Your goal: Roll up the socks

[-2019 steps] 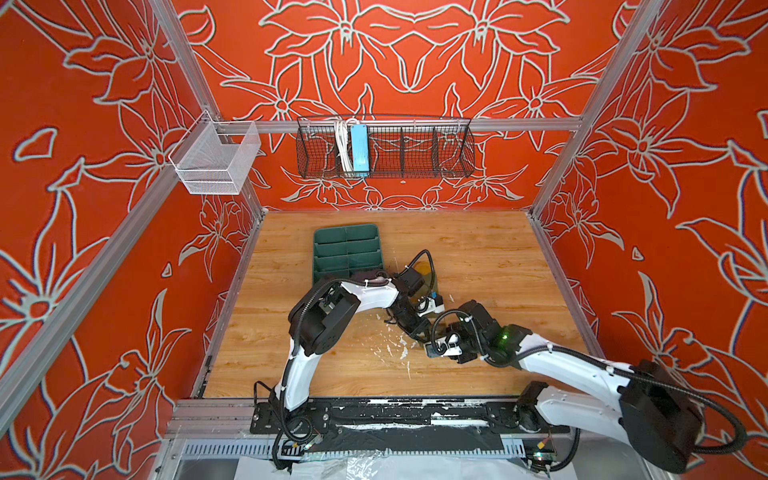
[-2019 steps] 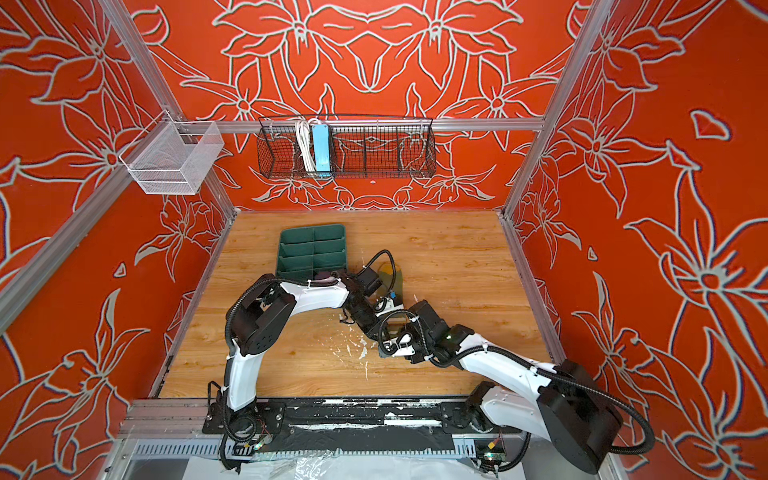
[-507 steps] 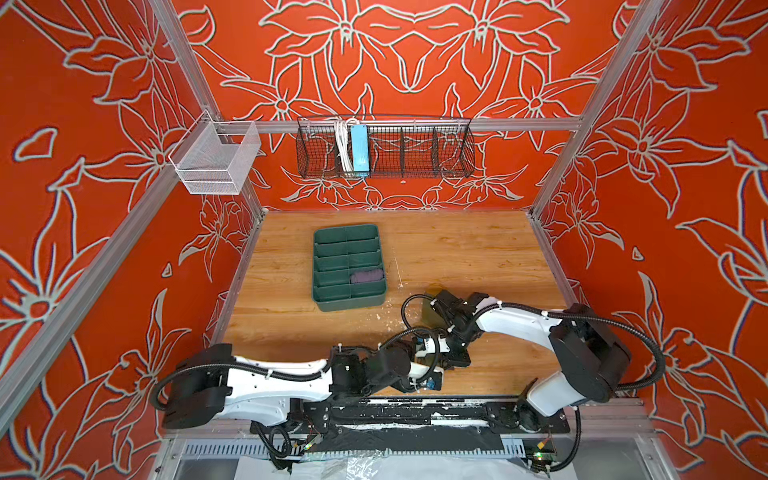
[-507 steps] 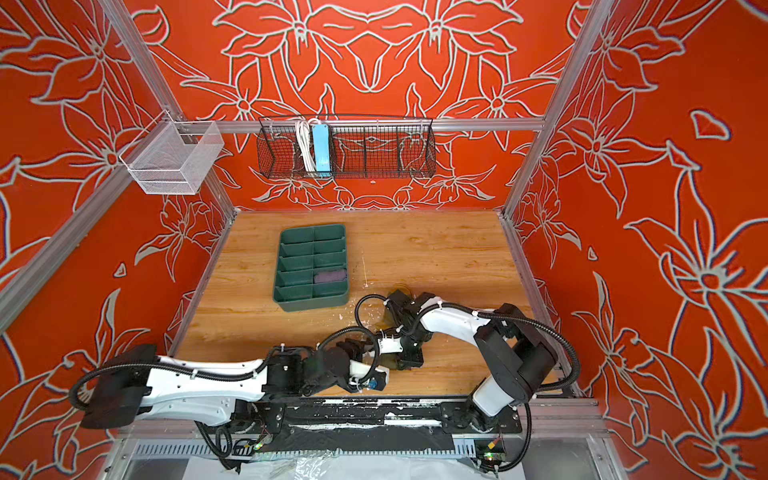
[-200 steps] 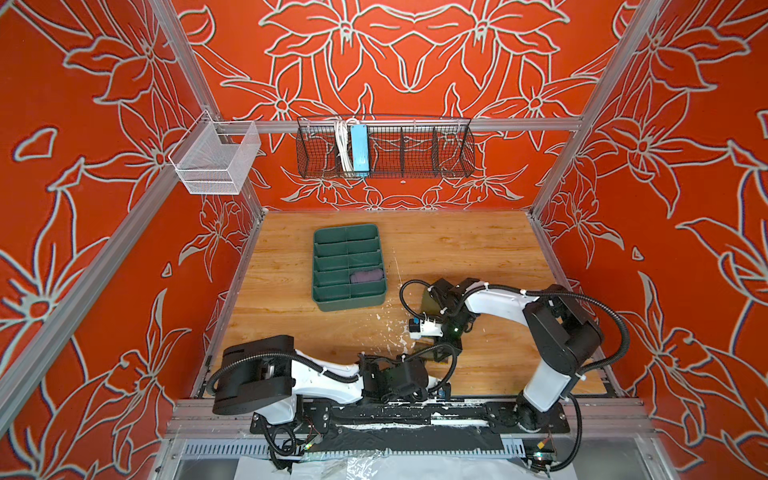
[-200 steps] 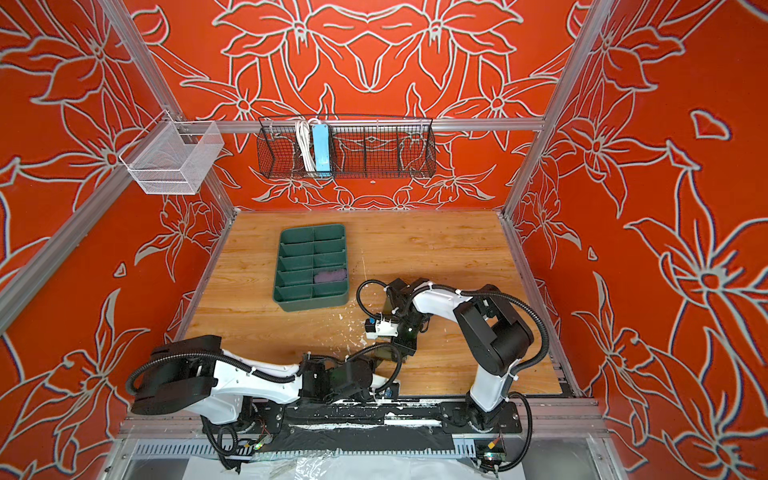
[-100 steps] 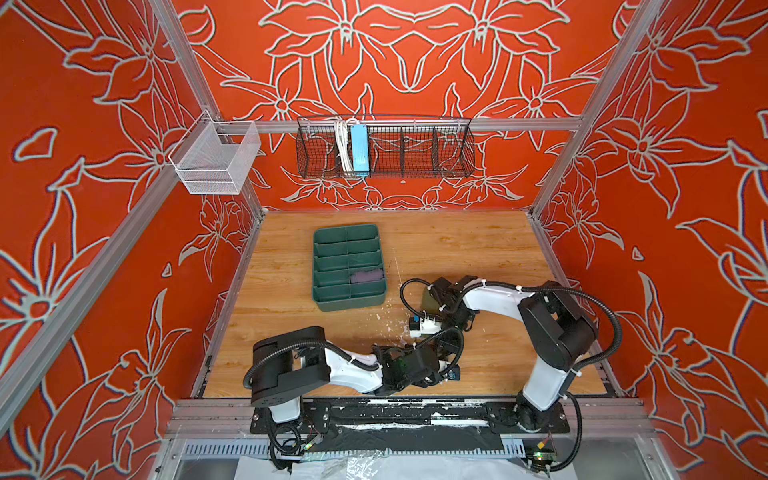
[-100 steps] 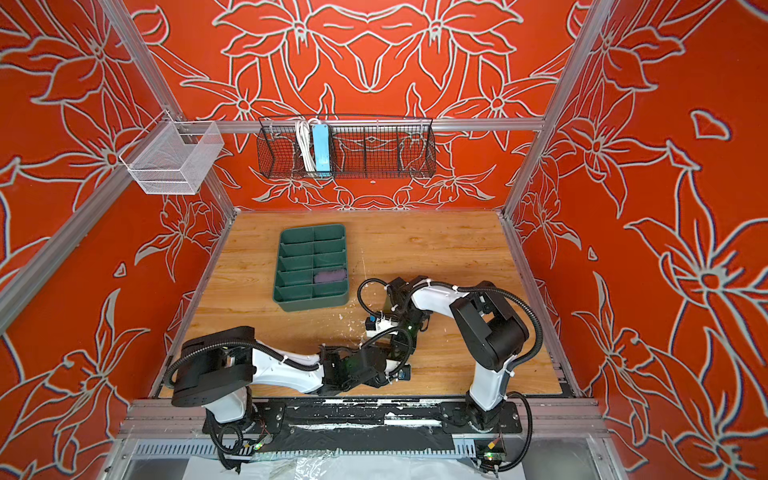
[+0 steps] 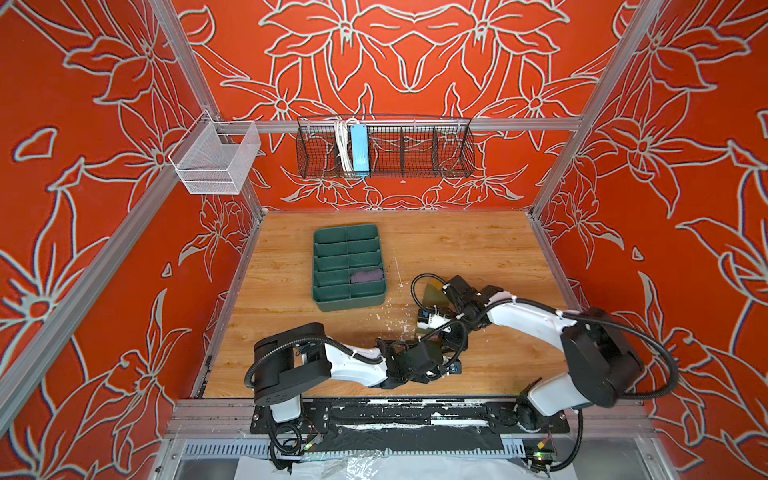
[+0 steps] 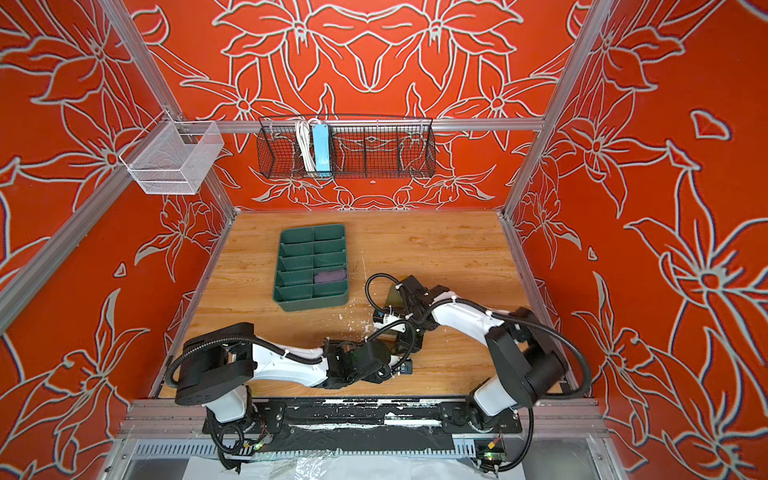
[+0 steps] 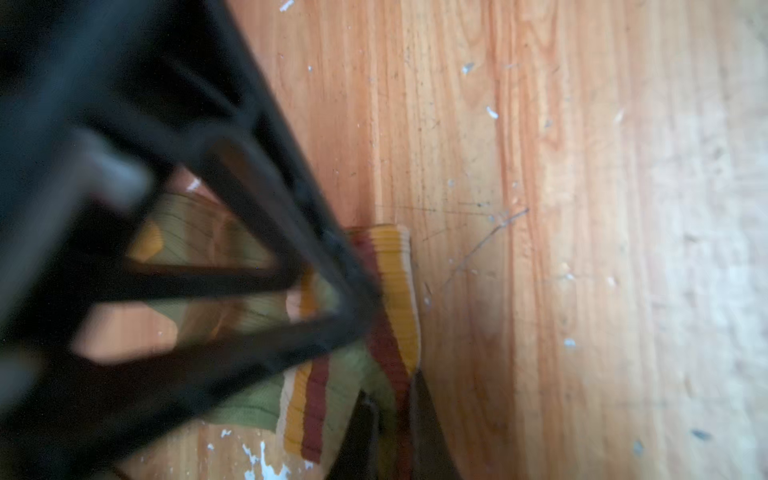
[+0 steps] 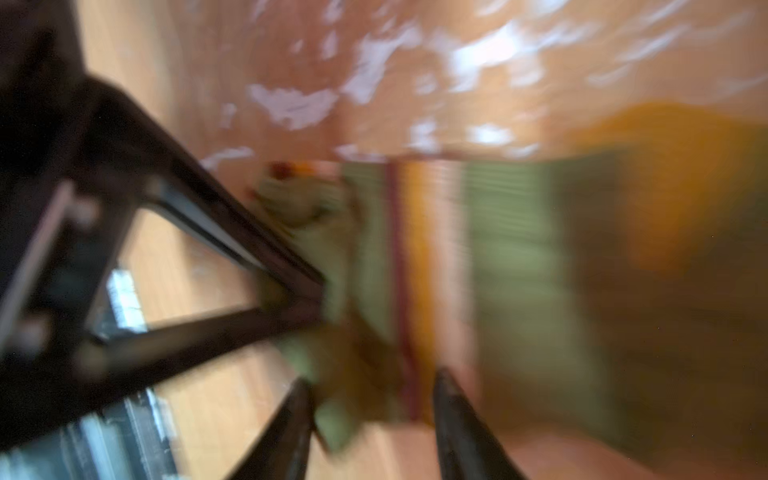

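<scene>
Toward the front edge of the table [image 9: 478,249], the cuff of the olive sock [image 11: 397,291] was pinched in the nearly closed left gripper [image 11: 392,424], presumably to start rolling. The right gripper [image 12: 374,415] was held parted over it. The purple sock [image 9: 366,275] was stowed in the tray [image 9: 328,304].

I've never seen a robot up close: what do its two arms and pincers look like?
Both the left arm and right arm have white links between bulky black joint housings, with black ribbed cables looping alongside, held by white ties. Each ends in slim, dark, tapering fingers.
</scene>
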Robot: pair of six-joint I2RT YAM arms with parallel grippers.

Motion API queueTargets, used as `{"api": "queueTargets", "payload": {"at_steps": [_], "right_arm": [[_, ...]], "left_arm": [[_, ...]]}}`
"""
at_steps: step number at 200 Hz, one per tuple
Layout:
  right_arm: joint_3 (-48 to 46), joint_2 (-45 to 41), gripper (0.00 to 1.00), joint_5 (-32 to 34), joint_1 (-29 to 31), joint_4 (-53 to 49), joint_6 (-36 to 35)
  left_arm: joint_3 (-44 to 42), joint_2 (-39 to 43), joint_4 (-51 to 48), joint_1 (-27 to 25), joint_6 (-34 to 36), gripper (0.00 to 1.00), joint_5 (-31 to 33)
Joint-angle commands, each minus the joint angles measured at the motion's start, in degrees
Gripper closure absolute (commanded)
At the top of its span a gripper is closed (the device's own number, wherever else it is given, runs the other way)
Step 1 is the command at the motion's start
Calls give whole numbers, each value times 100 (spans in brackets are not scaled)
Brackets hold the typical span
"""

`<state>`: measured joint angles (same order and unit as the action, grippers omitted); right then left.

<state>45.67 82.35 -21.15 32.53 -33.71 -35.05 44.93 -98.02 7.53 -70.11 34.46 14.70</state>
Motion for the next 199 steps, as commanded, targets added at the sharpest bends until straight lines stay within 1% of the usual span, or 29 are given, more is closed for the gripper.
{"api": "queueTargets", "payload": {"at_steps": [1, 8, 13, 28, 44, 57, 65, 70, 77, 87, 97, 105, 115, 125, 140, 155, 172, 178, 184, 191, 199], "right_arm": [[-296, -725, 36, 1246, -216, 1176, 623], [-388, -958, 31, 1685, -311, 1424, 893], [-432, -1104, 29, 1922, -403, 1540, 1050], [-464, -1501, 26, 2535, -768, 1750, 1629], [-500, -1962, 26, 3221, -1140, 1920, 2389], [-569, -2408, 25, 3921, -1348, 2060, 3039], [-639, -2713, 24, 4304, -1415, 2172, 3283], [-705, -2911, 24, 4426, -1433, 2272, 3346], [-781, -3202, 24, 4429, -1443, 2385, 3347], [-920, -3650, 24, 4206, -1451, 2544, 3273], [-1078, -4086, 25, 3854, -1452, 2747, 3171], [-1227, -4421, 27, 3524, -1445, 2847, 3018], [-1373, -4819, 29, 2895, -1441, 2892, 2691], [-1518, -5162, 33, 2171, -1438, 2791, 2197], [-1559, -5544, 39, 1110, -1434, 2150, 1491], [-1468, -5631, 39, 239, -1406, 1140, 729], [-1355, -5443, 39, -611, -1281, -128, -470], [-1316, -5314, 39, -733, -1184, -459, -784], [-1292, -5172, 39, -697, -1035, -697, -1009], [-1280, -4982, 39, -478, -764, -844, -1150], [-1278, -4739, 39, -35, -374, -951, -1270]], "left_arm": [[69, 70, -1409, 119, -221, 99, -892], [137, 77, -1542, 120, -268, 99, -991], [183, 81, -1634, 283, -291, 99, -1081], [332, 81, -1875, 414, -358, 99, -1327], [589, 34, -2151, 534, -386, 99, -1679], [931, -135, -2549, 670, -383, 99, -2255], [1229, -317, -2844, 757, -423, 99, -2509], [1387, -457, -3008, 816, -439, 99, -2689], [1703, -688, -3354, 906, -405, 99, -3011], [2086, -1025, -3701, 999, -473, 99, -3229], [2445, -1345, -4061, 1120, -471, 98, -3547], [2680, -1601, -4242, 1197, -543, 98, -3648], [2881, -1816, -4418, 1297, -589, 98, -3827], [3035, -1993, -4502, 1394, -674, 98, -3889], [3187, -2174, -4610, 1526, -733, 98, -4037], [3255, -2292, -4623, 1667, -771, 97, -4260], [3344, -2417, -4666, 1779, -794, 97, -4403], [3391, -2470, -4701, 1805, -793, 97, -4414], [3435, -2521, -4743, 1829, -805, 96, -4413], [3481, -2582, -4797, 1849, -784, 96, -4439], [3521, -2625, -4831, 1877, -789, 96, -4441]]}}
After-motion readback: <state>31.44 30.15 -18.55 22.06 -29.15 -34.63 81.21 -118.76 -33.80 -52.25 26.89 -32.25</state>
